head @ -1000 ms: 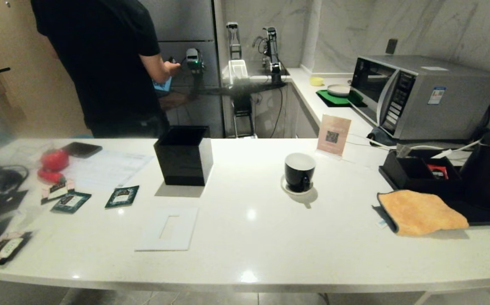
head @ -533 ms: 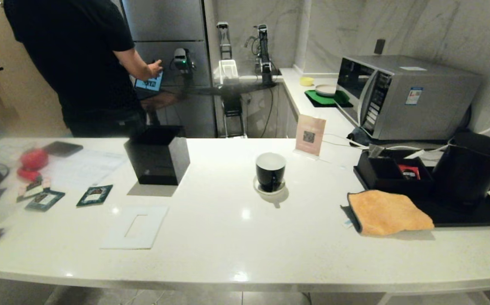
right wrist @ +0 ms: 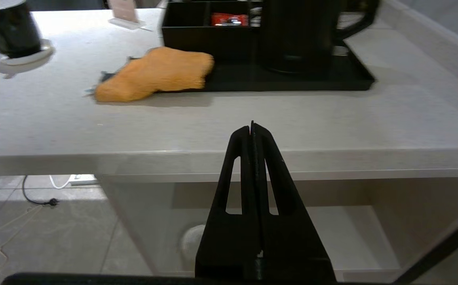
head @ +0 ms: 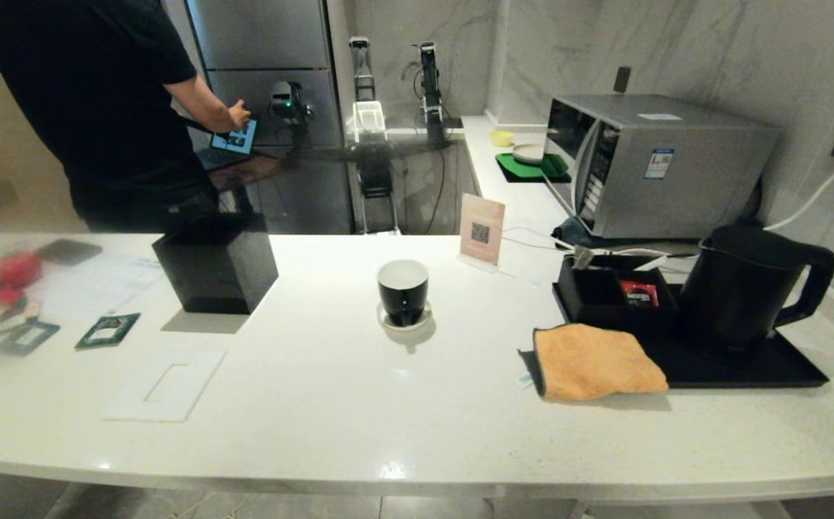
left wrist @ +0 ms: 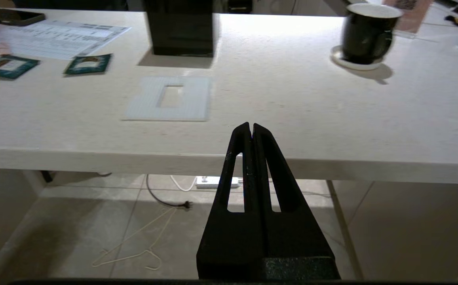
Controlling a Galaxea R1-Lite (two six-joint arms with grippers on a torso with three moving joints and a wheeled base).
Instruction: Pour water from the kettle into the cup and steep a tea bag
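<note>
The matte black kettle (head: 741,288) stands on a black tray (head: 748,369) at the counter's right, handle turned to the right; the right wrist view shows the kettle (right wrist: 298,35) too. The glossy black cup (head: 403,290) with a white inside sits on its white saucer (head: 406,321) mid-counter. The cup also shows in the left wrist view (left wrist: 365,33) and the right wrist view (right wrist: 9,29). Dark green tea bag sachets (head: 107,330) lie far left. My left gripper (left wrist: 251,126) and right gripper (right wrist: 251,126) hang shut and empty before the counter's front edge, outside the head view.
A black open square box (head: 216,270) stands left of the cup, with a flat white plate (head: 164,384) in front of it. An orange cloth (head: 597,360) overlaps the tray's left end beside a black compartment box (head: 604,292). Behind are a sign card (head: 481,231), a microwave (head: 654,166) and a person (head: 92,108).
The whole head picture has slid left, so the camera has moved to the right and the kettle now shows in full. The person's hand went to a tablet. Both grippers have moved sideways.
</note>
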